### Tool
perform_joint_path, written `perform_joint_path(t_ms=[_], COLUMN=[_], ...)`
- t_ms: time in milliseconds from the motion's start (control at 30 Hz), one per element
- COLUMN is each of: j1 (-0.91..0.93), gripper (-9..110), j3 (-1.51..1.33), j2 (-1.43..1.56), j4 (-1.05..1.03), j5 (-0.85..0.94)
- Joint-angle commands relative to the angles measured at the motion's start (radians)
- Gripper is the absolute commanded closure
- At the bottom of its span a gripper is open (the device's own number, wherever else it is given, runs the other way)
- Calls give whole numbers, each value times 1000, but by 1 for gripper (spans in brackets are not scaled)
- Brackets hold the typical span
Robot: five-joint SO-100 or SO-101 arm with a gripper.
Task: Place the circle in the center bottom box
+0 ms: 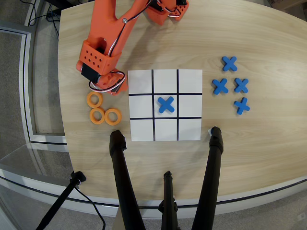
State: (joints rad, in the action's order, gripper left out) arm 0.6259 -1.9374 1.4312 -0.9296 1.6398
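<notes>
Three orange rings lay clustered on the desk left of the grid | center bottom box empty | blue X in central cell | hand above rings, grip indiscernible.

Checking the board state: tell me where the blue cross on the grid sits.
In the overhead view, the blue cross lies in the grid's central cell.

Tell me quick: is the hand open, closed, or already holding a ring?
Hand: cannot be told. It is low at the table's left side, just above the three loose orange rings; the arm hides its fingers and any fourth ring.
</notes>
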Motion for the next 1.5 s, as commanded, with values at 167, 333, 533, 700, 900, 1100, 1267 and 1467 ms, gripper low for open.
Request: perform_joint_path(t_ms=[167, 333, 533, 700, 900, 1100, 1267, 1467], j1=[18, 25, 35, -12, -176, -472, -715, -802], gripper=[101, 102, 102, 102, 102, 102, 102, 102], j3=[-41, -83, -150, -135, -98, -144, -149, -150], j2=[-8, 18, 117, 334, 641, 902, 911, 746], j4=[-11, 21, 48, -63, -310, -445, -433, -252], j5=[25, 40, 35, -17, -64, -179, -282, -347])
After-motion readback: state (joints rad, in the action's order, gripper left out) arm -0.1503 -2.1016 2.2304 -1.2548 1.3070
